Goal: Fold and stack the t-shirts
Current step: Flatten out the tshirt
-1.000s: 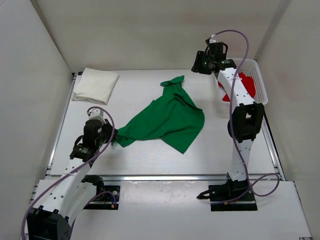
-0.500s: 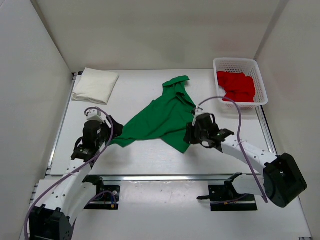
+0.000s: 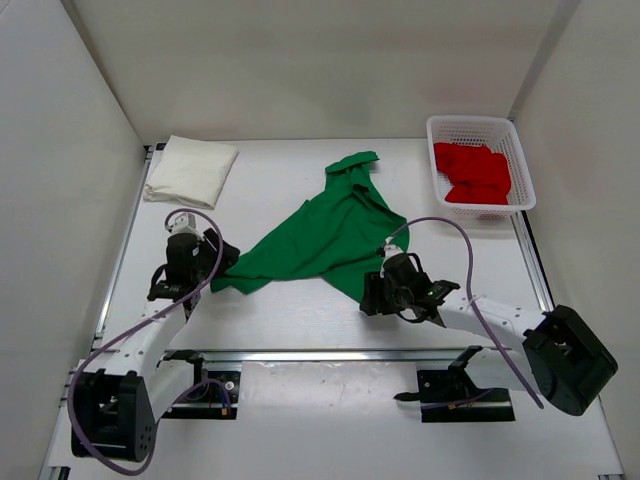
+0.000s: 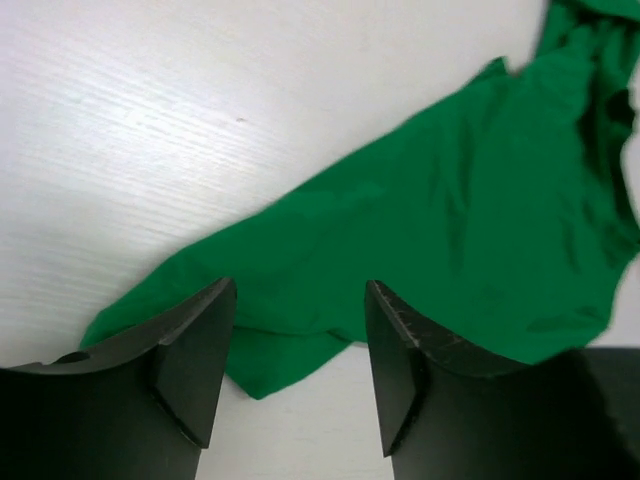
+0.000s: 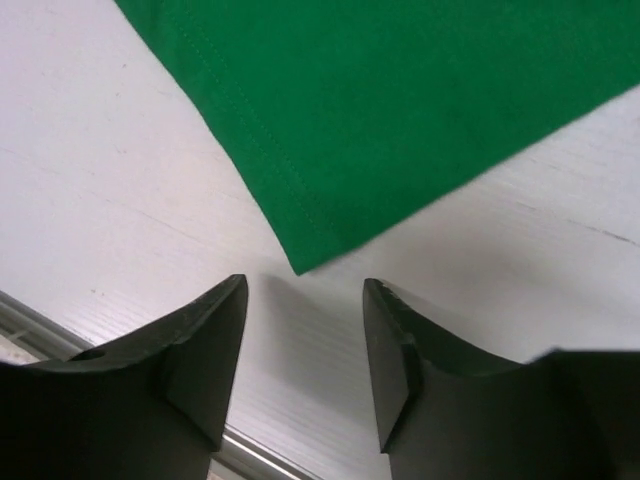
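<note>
The bright green t-shirt (image 3: pixel 325 238) lies crumpled and spread out in the middle of the table. My left gripper (image 3: pixel 220 264) is open at its left corner. In the left wrist view, the green cloth (image 4: pixel 420 240) lies between and under the open jaws of the left gripper (image 4: pixel 297 375). My right gripper (image 3: pixel 368 297) is open at the shirt's near corner. In the right wrist view, that corner (image 5: pixel 310 240) lies just ahead of the empty right gripper (image 5: pixel 305 345). The cream-white t-shirt (image 3: pixel 190 170) lies folded at the back left. The red t-shirt (image 3: pixel 475 172) lies bunched in the basket.
The white mesh basket (image 3: pixel 480 122) stands at the back right corner. A metal rail (image 3: pixel 330 354) runs along the table's front edge, close under the right gripper, and shows in the right wrist view (image 5: pixel 40 335). White walls enclose the table on three sides.
My right arm has swung from the basket down to the near corner of the green shirt. The left arm has shifted a little; the shirt's left corner lies slightly nearer.
</note>
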`<action>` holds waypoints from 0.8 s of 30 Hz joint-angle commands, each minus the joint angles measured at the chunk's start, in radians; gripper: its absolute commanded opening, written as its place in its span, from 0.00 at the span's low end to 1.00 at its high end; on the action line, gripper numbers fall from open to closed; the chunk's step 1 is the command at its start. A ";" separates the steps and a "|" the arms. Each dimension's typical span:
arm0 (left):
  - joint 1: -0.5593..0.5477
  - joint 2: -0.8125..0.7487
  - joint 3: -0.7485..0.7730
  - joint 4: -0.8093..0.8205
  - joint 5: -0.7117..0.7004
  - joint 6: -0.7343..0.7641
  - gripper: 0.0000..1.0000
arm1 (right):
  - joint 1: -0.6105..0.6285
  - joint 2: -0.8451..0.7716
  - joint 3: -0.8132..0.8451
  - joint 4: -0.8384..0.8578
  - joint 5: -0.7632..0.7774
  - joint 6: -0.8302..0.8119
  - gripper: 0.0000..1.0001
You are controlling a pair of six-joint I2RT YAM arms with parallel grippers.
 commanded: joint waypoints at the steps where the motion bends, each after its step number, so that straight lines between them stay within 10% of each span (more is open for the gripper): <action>1: -0.038 0.047 0.024 0.000 -0.118 0.006 0.65 | 0.001 0.060 0.021 0.028 0.060 -0.002 0.44; 5: -0.098 0.102 0.022 0.014 -0.262 0.019 0.84 | -0.019 0.090 0.017 0.007 0.106 -0.020 0.40; 15: 0.007 0.069 -0.020 0.020 -0.175 -0.043 0.84 | -0.077 0.050 -0.005 0.041 0.088 -0.046 0.00; 24: 0.037 0.072 0.001 -0.080 -0.097 -0.004 0.80 | -0.186 -0.191 -0.068 -0.105 0.072 -0.019 0.00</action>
